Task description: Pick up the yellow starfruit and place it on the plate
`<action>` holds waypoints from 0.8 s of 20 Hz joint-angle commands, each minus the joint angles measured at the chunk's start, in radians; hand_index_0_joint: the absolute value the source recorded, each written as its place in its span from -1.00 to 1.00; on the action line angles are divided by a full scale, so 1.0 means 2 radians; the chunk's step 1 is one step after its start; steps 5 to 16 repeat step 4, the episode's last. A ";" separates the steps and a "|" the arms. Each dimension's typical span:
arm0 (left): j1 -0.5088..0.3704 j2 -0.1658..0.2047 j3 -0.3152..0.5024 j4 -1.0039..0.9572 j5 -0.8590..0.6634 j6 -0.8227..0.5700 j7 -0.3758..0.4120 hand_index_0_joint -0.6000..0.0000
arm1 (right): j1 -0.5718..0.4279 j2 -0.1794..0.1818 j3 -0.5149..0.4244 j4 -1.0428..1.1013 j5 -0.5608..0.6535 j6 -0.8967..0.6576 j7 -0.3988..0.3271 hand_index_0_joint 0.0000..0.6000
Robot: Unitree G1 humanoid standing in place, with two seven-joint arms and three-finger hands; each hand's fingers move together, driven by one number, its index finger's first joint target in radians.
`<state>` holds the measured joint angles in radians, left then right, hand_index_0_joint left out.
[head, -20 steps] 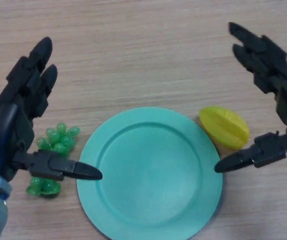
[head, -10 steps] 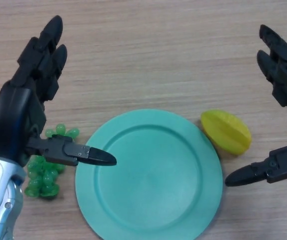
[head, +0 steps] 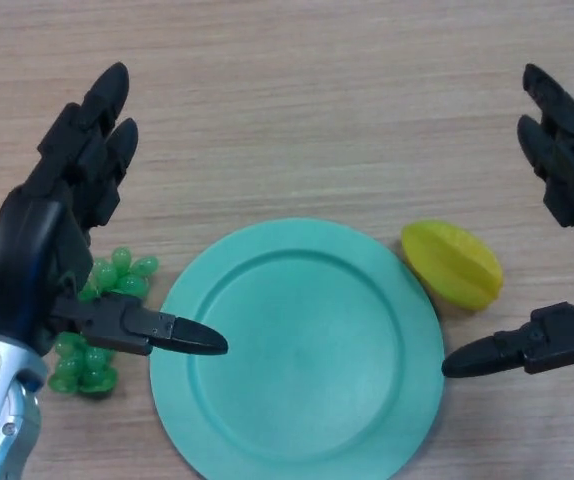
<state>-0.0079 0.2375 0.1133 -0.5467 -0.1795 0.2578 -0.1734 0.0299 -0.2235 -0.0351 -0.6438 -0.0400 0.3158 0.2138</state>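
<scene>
Starfruit [head: 453, 263] on counter [head: 297, 100], touching plate [head: 297, 345] rim at right | right hand [head: 567, 250] spread wide above and to the right of it, empty | left hand [head: 52, 250] spread, idle beside grapes [head: 97, 320] | best lowered squarely before closing, thumb kept off plate.

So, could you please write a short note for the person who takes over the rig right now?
Left hand: open, holding nothing, above the green grapes, thumb over the plate's left edge.
Right hand: open, holding nothing, fingers and thumb spread above and to the right of the yellow starfruit without touching it.
Starfruit: on the wooden table, just off the right rim of the green plate.
Plate: nothing on it.
Done: only the approach.
Left: grasp the starfruit, lift it, place it on the plate.
</scene>
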 commanded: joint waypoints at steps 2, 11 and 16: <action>-0.018 0.016 0.029 -0.019 -0.003 -0.067 0.020 1.00 | -0.016 -0.011 -0.017 -0.023 -0.004 -0.075 0.006 -1.00; -0.022 0.017 0.030 -0.018 -0.003 -0.062 0.020 1.00 | -0.019 -0.013 -0.019 -0.019 -0.005 -0.080 0.012 -1.00; -0.022 0.017 0.030 -0.018 -0.003 -0.062 0.020 1.00 | -0.019 -0.013 -0.019 -0.019 -0.005 -0.080 0.012 -1.00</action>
